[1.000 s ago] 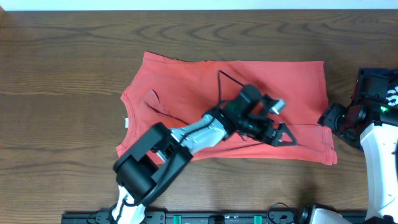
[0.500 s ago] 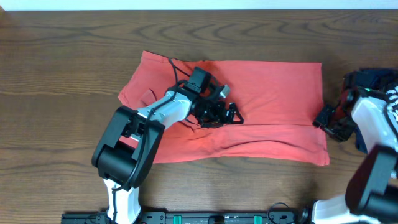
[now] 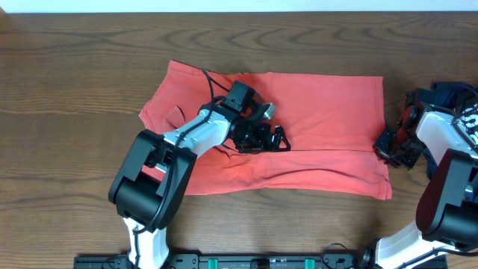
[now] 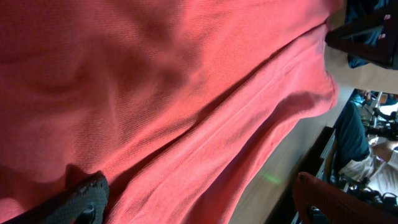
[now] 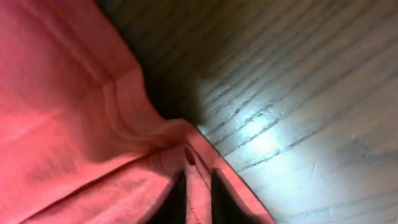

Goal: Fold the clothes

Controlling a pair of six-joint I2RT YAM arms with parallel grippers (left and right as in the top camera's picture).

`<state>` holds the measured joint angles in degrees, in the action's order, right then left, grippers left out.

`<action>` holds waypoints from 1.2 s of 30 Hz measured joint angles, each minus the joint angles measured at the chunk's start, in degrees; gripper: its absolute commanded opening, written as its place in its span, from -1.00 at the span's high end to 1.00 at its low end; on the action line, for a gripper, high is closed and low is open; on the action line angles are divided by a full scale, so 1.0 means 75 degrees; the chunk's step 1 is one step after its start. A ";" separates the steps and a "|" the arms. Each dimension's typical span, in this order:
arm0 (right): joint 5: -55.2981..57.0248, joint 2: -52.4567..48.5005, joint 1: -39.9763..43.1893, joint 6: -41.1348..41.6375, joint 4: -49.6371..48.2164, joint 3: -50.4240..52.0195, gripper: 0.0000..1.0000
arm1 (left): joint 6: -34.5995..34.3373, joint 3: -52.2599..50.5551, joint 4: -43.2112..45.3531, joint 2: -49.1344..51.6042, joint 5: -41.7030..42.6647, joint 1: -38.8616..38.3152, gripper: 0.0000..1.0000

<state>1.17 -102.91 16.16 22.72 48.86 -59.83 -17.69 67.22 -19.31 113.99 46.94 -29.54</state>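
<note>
The clothes are one red-orange T-shirt [image 3: 321,112] lying flat and doubled lengthwise on the wooden table [image 3: 75,90], neck end to the left. My left gripper [image 3: 278,140] hovers low over the shirt's middle fold line, wide open with only cloth [image 4: 155,93] beneath it. In the left wrist view the left gripper [image 4: 205,196] has one finger on each side of the fold. My right gripper [image 3: 382,146] is at the shirt's right edge. The right wrist view shows the right gripper [image 5: 199,193] shut on a ridge of the hem [image 5: 74,112].
Bare wood [image 5: 298,93] lies right of the hem. The right arm's body [image 3: 448,149] fills the table's right edge, and a black base rail [image 3: 261,261] runs along the front edge. The left arm [image 3: 172,164] crosses the shirt's lower left part.
My right gripper has closed on the shirt's right hem, and that edge has shifted slightly left. My left arm swung left from the shirt's right half to its middle, then stayed still and open.
</note>
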 measured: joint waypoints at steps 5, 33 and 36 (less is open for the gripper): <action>0.0009 0.0000 0.0000 0.0012 -0.0073 0.0000 0.98 | 0.0000 0.0000 0.0000 -0.0015 -0.0064 -0.0029 -0.93; -0.0335 0.0379 0.0000 -0.0793 0.0871 -0.1000 0.18 | 0.0204 -0.0079 -0.0542 -0.1865 -0.3147 -0.0111 -0.96; -0.0230 0.0379 0.0000 -0.0930 0.0755 -0.0889 0.41 | 0.0219 -0.0079 -0.0545 -0.1865 -0.3252 -0.0096 -0.96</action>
<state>-0.56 -100.07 16.16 15.75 54.52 -66.50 -16.05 66.63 -23.40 100.01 22.55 -30.26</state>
